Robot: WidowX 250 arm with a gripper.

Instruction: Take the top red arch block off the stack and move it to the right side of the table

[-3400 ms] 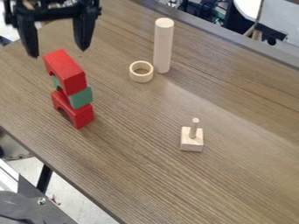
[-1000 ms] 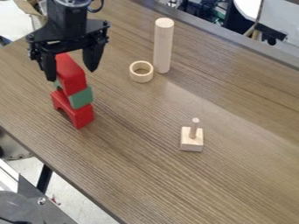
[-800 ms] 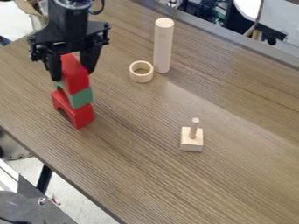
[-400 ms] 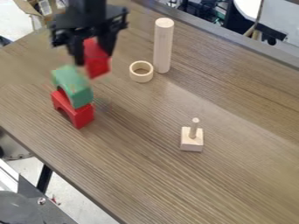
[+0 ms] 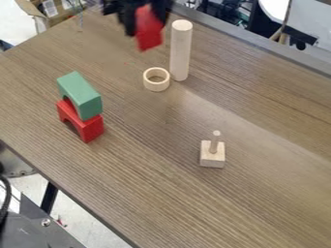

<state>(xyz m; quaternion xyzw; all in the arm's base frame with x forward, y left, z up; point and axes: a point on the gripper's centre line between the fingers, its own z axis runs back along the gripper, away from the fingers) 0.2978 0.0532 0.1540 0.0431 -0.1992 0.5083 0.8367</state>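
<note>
The red block is hanging gripped in my pincer above the desk, and I'm minding the nearby upright wooden cylinder, since a low sideways swing risks toppling it.

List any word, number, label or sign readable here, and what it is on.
Nothing is readable.
Cardboard box: pale labels, too small to read.
Red block in the gripper: too blurred to tell.
Green block, wooden ring, wooden cylinder: no print shows.
</note>
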